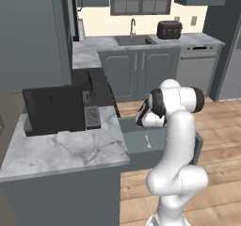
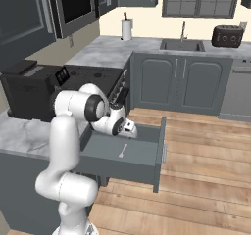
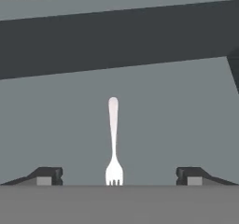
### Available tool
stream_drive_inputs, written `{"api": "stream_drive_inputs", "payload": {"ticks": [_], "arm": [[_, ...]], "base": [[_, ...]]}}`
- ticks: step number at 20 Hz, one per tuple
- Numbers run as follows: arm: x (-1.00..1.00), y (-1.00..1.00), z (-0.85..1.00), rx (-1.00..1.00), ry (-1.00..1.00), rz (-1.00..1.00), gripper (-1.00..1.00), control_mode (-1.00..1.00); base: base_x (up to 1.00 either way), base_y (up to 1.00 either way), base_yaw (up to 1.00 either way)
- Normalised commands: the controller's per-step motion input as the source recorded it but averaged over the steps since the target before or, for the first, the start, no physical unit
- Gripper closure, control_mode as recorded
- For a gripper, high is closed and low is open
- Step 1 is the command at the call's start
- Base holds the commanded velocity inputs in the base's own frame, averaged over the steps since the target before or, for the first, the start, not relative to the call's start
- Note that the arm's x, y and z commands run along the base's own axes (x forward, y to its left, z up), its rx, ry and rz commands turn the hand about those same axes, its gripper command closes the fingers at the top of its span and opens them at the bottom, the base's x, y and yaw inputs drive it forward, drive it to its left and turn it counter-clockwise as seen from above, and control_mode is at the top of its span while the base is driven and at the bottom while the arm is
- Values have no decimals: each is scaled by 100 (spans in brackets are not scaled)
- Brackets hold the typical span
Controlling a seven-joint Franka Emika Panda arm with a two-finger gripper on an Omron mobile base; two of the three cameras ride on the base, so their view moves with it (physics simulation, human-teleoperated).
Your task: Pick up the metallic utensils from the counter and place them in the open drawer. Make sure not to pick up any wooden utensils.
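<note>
The end effector [image 3: 115, 176] stands spread wide, its two dark fingertips [image 3: 45, 176] set far apart at the bottom of the hand view with nothing between them in contact. The silver fork [image 3: 113, 141] lies flat on the floor of the open drawer [image 3: 177, 125], centre of that view, tines toward the lower edge and handle toward the top. It rests free, which suggests it has been let go where it belongs. In the left base view the fork [image 1: 148, 141] appears at centre right, inside the drawer [image 1: 136, 142] beside the marble worktop [image 1: 61, 149]. In the right base view it [image 2: 122, 151] sits mid-frame, below the hand [image 2: 128, 128]. One metallic piece is judged delivered; the knife is not accounted for here.
</note>
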Motion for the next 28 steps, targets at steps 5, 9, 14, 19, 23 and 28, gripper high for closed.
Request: {"api": "stream_drive_inputs", "payload": {"ticks": [5,9,14,19,23,28], "arm": [[-35,-5,95,0,1,0,-100,-100],[-95,-16,68,0,0,0,-100,-100],[-100,-10,40,5,-2,1,-100,-100],[-65,0,44,4,-11,0,-100,-100],[-21,0,31,0,-11,0,-100,-100],[0,0,0,0,0,0,-100,-100]], "base": [[0,0,0],[0,0,0],[0,0,0],[0,0,0],[0,0,0],[0,0,0]]}}
